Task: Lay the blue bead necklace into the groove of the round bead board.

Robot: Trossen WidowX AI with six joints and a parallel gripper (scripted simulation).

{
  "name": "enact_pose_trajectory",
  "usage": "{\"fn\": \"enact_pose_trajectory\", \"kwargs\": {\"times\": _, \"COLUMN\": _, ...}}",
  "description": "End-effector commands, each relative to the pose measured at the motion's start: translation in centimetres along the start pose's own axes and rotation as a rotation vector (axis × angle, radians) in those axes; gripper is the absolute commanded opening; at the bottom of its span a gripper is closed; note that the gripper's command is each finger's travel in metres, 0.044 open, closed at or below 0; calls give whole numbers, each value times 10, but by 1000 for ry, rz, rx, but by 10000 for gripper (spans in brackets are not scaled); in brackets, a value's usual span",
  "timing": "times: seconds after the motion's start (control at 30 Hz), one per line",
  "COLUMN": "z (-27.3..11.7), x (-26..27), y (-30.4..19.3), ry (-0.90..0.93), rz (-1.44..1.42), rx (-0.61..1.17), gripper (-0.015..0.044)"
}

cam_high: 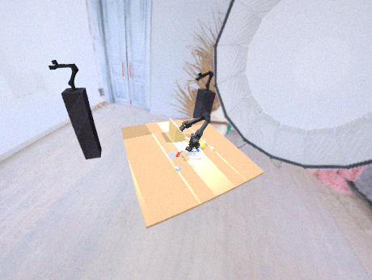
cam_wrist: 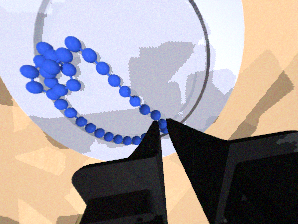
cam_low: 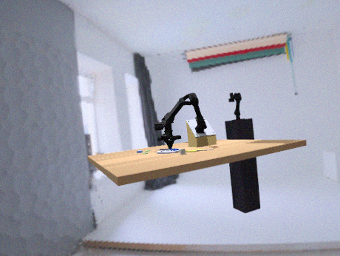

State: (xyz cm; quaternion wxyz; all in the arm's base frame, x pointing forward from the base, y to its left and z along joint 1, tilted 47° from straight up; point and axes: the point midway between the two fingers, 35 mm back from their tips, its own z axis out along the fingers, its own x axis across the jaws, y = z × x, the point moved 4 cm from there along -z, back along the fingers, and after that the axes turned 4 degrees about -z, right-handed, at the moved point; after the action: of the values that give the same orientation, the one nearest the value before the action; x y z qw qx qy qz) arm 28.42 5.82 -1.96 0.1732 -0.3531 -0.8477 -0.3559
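Note:
The round white bead board [cam_high: 195, 157] [cam_low: 160, 152] [cam_wrist: 226, 50] lies on the table, with a thin dark circular groove line visible in the wrist view. The blue bead necklace [cam_wrist: 125, 91] [cam_low: 174, 149] lies on it: several beads are bunched at the left in the wrist view, and two strands run from the bunch to the fingers at the board's near edge. My gripper [cam_wrist: 161, 123] [cam_low: 170, 148] is shut on the necklace where these strands meet, low over the board. The held beads are partly hidden by the fingertips. The top view shows the necklace too small for detail.
A yellowish wedge-shaped stand [cam_high: 175, 133] [cam_low: 201, 140] is near the arm's base. A red item [cam_high: 178, 154] and a small blue item [cam_high: 177, 168] [cam_low: 139, 152] lie on the table. A yellow piece [cam_high: 202, 144] and a small grey block [cam_low: 182, 152] are close to the board.

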Motion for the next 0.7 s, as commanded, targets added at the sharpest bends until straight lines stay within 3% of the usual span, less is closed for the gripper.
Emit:
{"fn": "enact_pose_trajectory", "kwargs": {"times": 0.0, "z": 0, "x": 0, "y": 0, "ry": 0, "rz": -1, "rx": 1, "gripper": 0}}
{"fn": "enact_pose_trajectory", "kwargs": {"times": 0.67, "z": -2, "x": -14, "y": -6, "ry": 4, "rz": 5, "rx": -1, "gripper": 0}}
